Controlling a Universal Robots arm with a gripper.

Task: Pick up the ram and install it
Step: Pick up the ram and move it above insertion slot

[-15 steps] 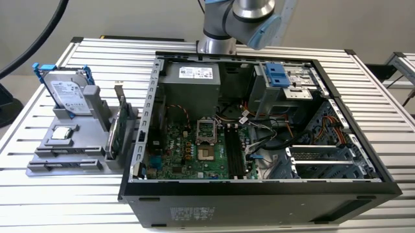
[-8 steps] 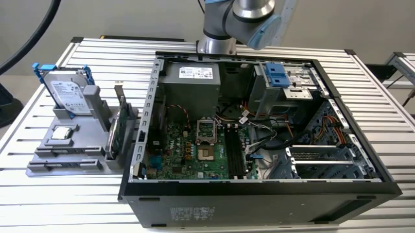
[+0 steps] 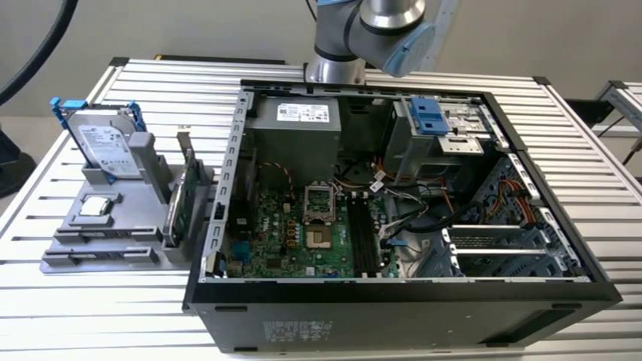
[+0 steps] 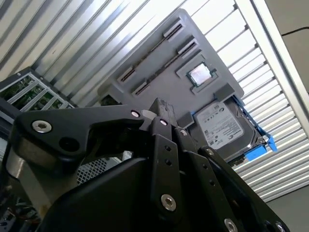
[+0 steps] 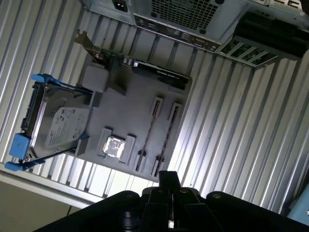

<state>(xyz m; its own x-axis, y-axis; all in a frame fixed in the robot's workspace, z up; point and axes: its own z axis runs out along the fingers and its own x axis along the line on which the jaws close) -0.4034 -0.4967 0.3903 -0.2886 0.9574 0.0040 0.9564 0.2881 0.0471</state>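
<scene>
The table is ribbed bare metal with a bright satin finish. The computer case is matt black outside and dull grey sheet metal inside. At the exterior view's left, the holder tray is matt grey plastic, and the hard drive is silver metal with blue plastic rails. The gripper is matt black with bright metal screws.

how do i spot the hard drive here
Beside the open computer case, on the exterior view's left, sits a grey tray. The hard drive stands on edge at its far end: a silver box with blue rails, unlike the thin green card beside it.
</scene>
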